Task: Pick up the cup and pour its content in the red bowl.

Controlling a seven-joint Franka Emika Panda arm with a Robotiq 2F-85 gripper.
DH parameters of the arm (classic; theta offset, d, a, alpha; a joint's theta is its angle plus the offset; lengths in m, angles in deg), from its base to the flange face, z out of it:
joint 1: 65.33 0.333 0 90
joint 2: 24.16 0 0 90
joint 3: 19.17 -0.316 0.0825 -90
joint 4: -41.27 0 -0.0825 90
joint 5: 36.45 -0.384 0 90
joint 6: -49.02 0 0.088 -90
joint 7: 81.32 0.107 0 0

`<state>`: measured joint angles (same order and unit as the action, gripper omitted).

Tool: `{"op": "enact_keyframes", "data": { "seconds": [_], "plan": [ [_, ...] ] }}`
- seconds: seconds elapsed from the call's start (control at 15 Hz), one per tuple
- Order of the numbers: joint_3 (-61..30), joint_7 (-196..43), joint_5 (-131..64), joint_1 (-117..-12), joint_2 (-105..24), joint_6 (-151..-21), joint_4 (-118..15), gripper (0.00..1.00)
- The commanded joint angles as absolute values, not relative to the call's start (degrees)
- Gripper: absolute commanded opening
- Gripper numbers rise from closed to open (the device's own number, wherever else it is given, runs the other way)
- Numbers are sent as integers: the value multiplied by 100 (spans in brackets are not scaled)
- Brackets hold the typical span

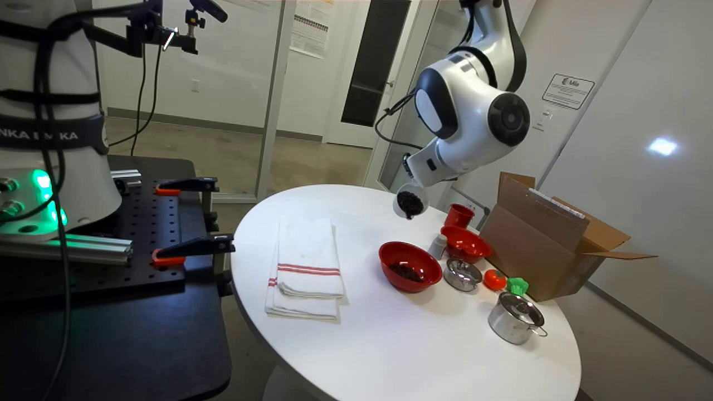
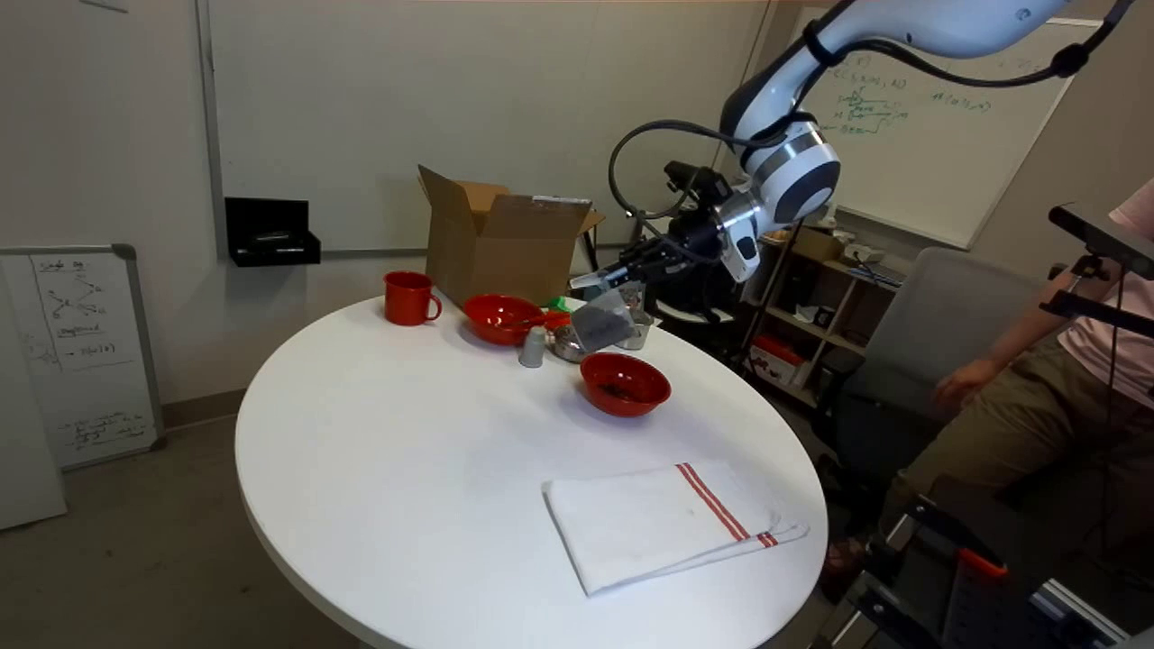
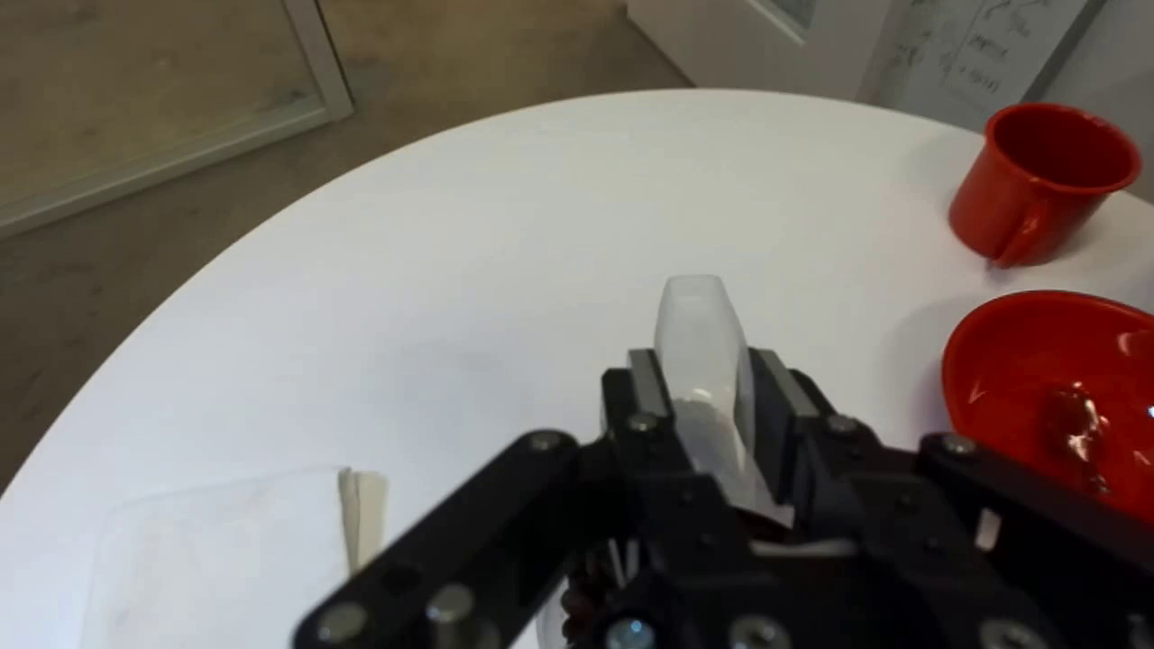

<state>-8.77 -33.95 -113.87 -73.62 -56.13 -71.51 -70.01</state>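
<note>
A bright glare spot marks the whiteboard (image 1: 640, 189).

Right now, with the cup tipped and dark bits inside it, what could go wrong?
Dark bits reach the lip of the tilted cup, held higher than the red bowl that has bits in it, so some may scatter on the table.
A grey shaker stands near that bowl and might catch strays.
The gripper seems to pinch the cup only by a narrow pale part, perhaps a handle, so it could twist.

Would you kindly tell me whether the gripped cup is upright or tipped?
Tipped: the cup leans over in both exterior views; in an exterior view, dark contents reach its lower rim.
</note>
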Motion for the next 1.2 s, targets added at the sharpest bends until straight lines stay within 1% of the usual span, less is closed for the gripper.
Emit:
{"op": "enact_keyframes", "data": {
  "seconds": [0.0,0.73,1.13],
  "plan": [
    [-750,-2283,-10088,-6888,-5534,-7499,-6628,7],
    [-1017,432,-5819,-5961,-6180,-7319,-5173,7],
    [-1245,1035,-4904,-5784,-6858,-7203,-4374,7]
  ]
}}
